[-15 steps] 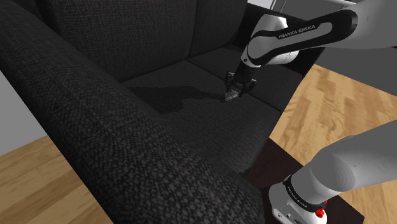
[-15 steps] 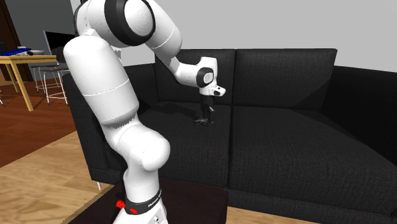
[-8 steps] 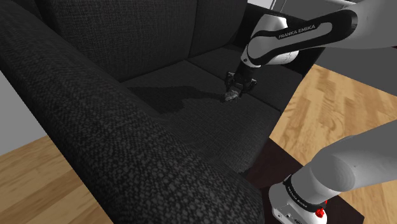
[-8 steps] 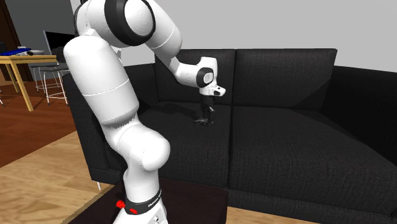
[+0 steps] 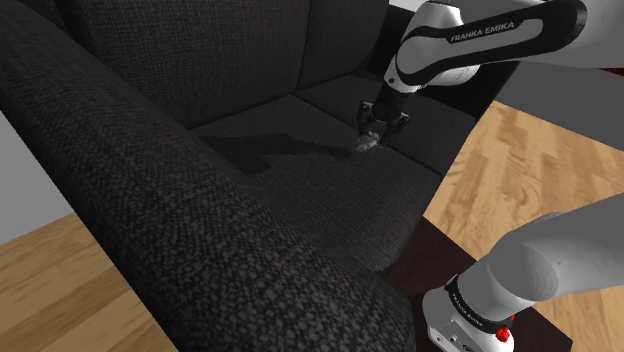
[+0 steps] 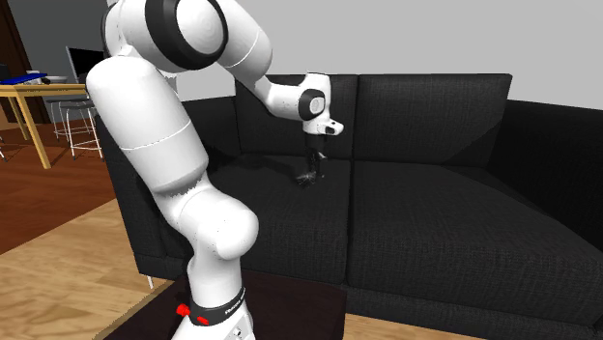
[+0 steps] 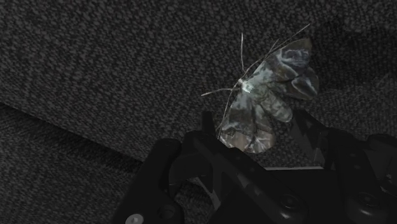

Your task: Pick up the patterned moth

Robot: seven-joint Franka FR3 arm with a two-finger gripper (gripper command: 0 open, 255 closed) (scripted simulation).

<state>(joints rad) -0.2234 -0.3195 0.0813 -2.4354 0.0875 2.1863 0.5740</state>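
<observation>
The grey-brown patterned moth with thin feelers sits between the two fingers of the black gripper, which are squeezed shut on its wings. It is low over a seat cushion of the black woven-cloth sofa, near the line where two cushions meet. I cannot tell if it touches the cushion. The white arm reaches down from above.

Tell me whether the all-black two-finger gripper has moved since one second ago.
Yes. The all-black two-finger gripper has risen above the dark fabric sofa seat, with the grey patterned moth clasped.
</observation>
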